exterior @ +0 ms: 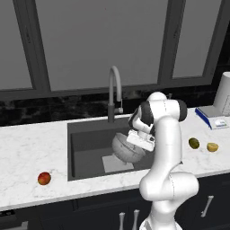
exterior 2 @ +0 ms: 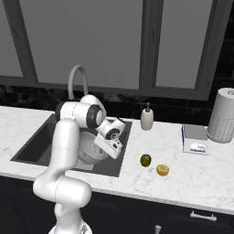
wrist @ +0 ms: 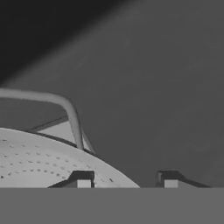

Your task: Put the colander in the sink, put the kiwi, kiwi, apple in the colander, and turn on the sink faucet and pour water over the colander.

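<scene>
The colander (exterior: 123, 148) was held tilted inside the sink (exterior: 85, 148), its rim seemingly gripped by the gripper (wrist: 124, 181), and was best levelled over the plate before release.

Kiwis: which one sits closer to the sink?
The dark olive-green kiwi; the yellower kiwi lies beside it on the counter, farther from the sink.

Nothing readable can be made out anywhere, honestly. Right of the sink (exterior 2: 119, 171), a blue-edged flat box (exterior 2: 195, 139) carries a pale patch on its top that might be a label, but it's rendered way too small and blurry for any letters or numbers to be picked out. No brand or marking can be seen on the cream soap dispenser (exterior 2: 146, 118) just right of the sink either.
</scene>
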Motion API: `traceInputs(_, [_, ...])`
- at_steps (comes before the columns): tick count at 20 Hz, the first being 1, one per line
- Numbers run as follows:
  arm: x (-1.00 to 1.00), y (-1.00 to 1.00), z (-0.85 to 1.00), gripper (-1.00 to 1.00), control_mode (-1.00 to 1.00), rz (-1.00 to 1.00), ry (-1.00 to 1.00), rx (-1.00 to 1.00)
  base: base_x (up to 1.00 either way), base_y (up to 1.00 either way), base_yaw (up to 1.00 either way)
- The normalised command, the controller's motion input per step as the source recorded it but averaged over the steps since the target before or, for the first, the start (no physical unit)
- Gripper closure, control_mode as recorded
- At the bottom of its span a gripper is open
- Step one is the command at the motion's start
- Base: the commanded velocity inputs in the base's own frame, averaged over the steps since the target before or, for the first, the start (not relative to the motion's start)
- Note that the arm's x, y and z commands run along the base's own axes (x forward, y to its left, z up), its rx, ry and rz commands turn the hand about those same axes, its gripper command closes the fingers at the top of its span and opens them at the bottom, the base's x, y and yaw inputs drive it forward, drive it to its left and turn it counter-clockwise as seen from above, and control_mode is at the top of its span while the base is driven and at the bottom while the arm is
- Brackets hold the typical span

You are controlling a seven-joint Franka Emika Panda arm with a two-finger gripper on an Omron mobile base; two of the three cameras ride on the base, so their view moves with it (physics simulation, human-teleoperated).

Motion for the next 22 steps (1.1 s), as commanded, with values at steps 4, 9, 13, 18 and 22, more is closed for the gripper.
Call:
traceInputs(4, [-0.14,0.25,0.30,-1.00,-1.00,0.00,-0.08,0.00,0.00,0.00,0.00])
traceInputs(9, [-0.11,0.31,0.55,-1.00,-1.00,0.00,-0.09,0.00,0.00,0.00,0.00])
traceInputs(13, [-0.48,0.16,0.77,-1.00,-1.00,0.02,-0.17,0.00,0.00,0.00,0.00])
traceInputs(18, [-0.96,0.00,0.82,-1.00,-1.00,0.10,-0.35,0.03,0.00,0.00,0.00])
traceInputs(22, [-1.00,-0.11,0.69,-1.00,-1.00,0.10,-0.57,0.08,0.00,0.00,0.00])
